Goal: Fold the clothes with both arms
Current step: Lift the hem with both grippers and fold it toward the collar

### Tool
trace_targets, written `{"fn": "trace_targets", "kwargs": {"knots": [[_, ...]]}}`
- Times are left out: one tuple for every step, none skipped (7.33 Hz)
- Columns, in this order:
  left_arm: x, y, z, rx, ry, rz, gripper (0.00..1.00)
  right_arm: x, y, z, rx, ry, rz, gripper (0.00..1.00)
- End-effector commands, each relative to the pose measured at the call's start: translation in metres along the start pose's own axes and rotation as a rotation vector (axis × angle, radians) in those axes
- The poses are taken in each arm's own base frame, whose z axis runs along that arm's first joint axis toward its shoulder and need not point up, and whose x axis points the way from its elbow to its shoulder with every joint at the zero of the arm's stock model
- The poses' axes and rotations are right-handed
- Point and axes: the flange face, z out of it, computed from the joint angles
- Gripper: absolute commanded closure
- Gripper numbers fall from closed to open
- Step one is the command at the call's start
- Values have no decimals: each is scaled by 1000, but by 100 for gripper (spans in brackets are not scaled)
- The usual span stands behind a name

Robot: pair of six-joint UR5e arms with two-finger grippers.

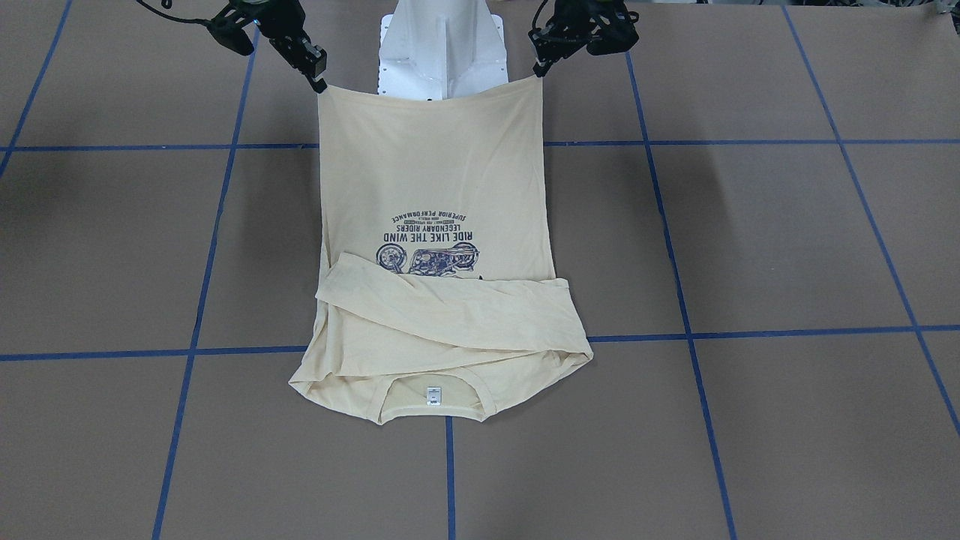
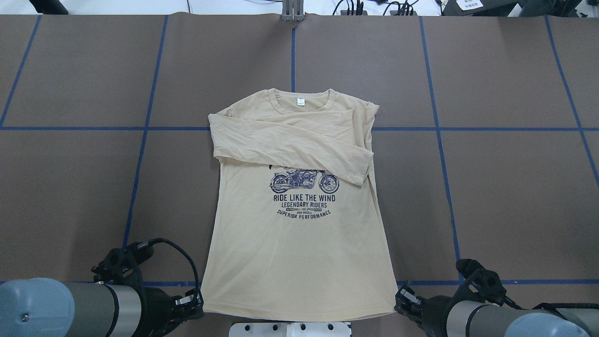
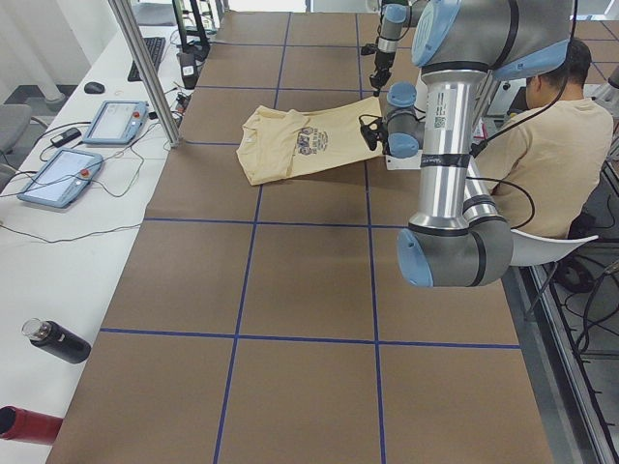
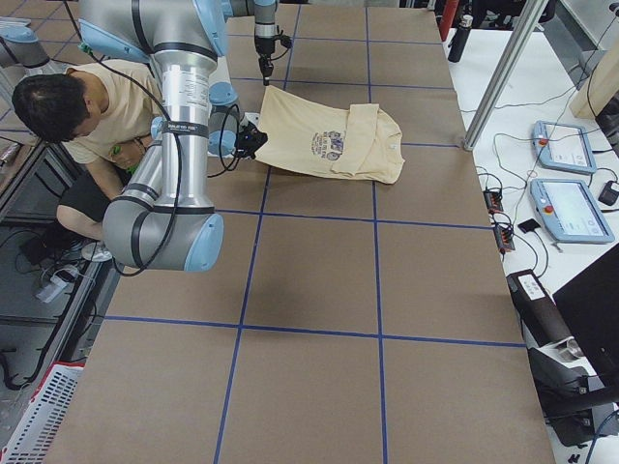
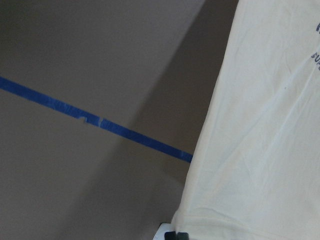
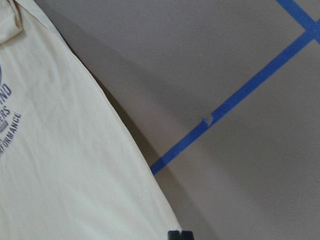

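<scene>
The pale cream-yellow T-shirt (image 2: 299,252) lies print-up on the brown table, both long sleeves folded across the chest and the neck label at the far end. My left gripper (image 2: 199,304) is shut on one corner of the bottom hem. My right gripper (image 2: 400,302) is shut on the other corner. The hem (image 1: 431,94) hangs stretched between the left gripper (image 1: 537,73) and the right gripper (image 1: 321,84), raised off the table near the base. Each wrist view shows the shirt's side edge (image 5: 200,165) (image 6: 140,165) casting a shadow on the table.
The white pedestal base (image 1: 439,45) stands just behind the raised hem. A person (image 3: 561,145) sits beside the robot. Teach pendants (image 3: 116,121), a metal post (image 3: 145,72) and bottles (image 3: 58,340) line the white side bench. Blue tape lines (image 2: 140,154) grid the table.
</scene>
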Motion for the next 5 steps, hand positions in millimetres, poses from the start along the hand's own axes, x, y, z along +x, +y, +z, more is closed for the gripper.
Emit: {"fn": "trace_targets", "kwargs": {"knots": [[12,-22,-13,36,29,14,100,-21,-42,-7,37,7,51,100],[32,-59,-33,119,77,146,100,-69,-80,-1,66,10,72,100],[50,-112,-43,208,85,194,100,-123,-110,-8,85,60,56,100],[68,-160,-40,215,69,191,100,-170,-135,-19,137,91,51,100],[88,-199,-39,263,64,192,100,-193,-160,-28,176,119,18,100]]}}
